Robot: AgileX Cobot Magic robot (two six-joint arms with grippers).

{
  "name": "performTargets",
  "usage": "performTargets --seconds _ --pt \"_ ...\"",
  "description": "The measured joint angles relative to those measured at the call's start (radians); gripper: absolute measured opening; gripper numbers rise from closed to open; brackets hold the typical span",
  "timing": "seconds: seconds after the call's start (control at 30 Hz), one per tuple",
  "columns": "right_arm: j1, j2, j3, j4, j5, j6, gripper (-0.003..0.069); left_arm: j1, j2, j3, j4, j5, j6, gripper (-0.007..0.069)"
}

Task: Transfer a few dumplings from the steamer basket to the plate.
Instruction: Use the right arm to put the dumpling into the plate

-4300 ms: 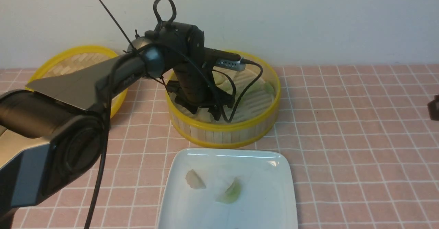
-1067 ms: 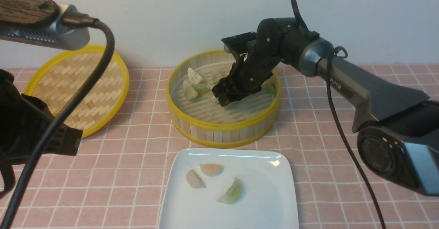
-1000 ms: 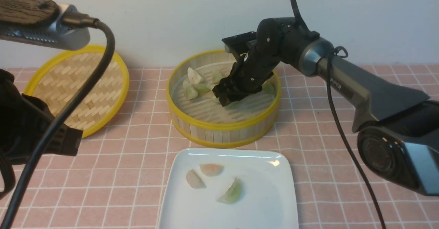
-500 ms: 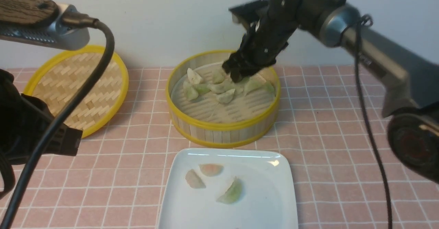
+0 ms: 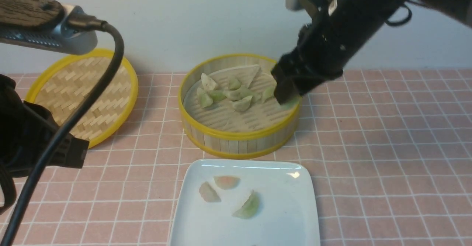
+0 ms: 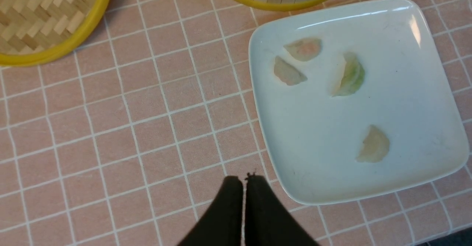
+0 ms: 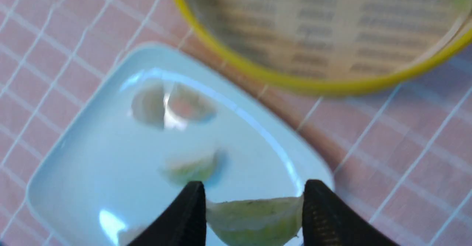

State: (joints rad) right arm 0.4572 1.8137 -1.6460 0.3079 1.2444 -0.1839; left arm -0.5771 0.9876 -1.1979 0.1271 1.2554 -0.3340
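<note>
Dumplings [image 5: 241,104] cluster in the steamer basket [image 5: 239,144]; four lie on the plate [image 6: 416,102]. Right pincer [image 7: 254,194], raised near the basket's rim, pinches a pale green dumpling [image 7: 254,220]; left pincer [image 6: 244,181], pressed together, hangs over the tabletop [image 6: 147,128]. Slick skin could let it slip short of the plate.

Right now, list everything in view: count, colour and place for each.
steamer basket: one, bamboo with yellow rims, mid-table, behind the plate
dumplings in the basket: at least six, pale green to whitish, clustered toward its back
plate: one, glossy white, in front of the basket
dumplings on the plate: four; one pinkish, one green, two whitish
lid: one, woven, yellow-rimmed, left of the basket
table surface: pink with a white grid
left gripper: black, shut and empty, over the table beside the plate
right gripper: black, shut on one pale green dumpling, raised near the basket's right rim
</note>
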Motion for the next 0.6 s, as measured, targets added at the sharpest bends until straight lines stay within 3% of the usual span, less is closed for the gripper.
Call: performTargets --seconds 0.2,0.47,0.6 --pt "0.015 0.008 0.317 0.118 -0.147 -0.059 0.0312 0.0 0.0 0.0 0.0 0.0 0.003 -0.0006" --pt "0.092 0.084 0.384 0.137 -0.267 -0.071 0.0316 0.0 0.0 0.0 0.0 0.0 0.003 -0.0006" --pt "0.094 0.09 0.366 0.135 -0.251 -0.061 0.0419 0.0 0.0 0.0 0.0 0.0 0.003 -0.0006"
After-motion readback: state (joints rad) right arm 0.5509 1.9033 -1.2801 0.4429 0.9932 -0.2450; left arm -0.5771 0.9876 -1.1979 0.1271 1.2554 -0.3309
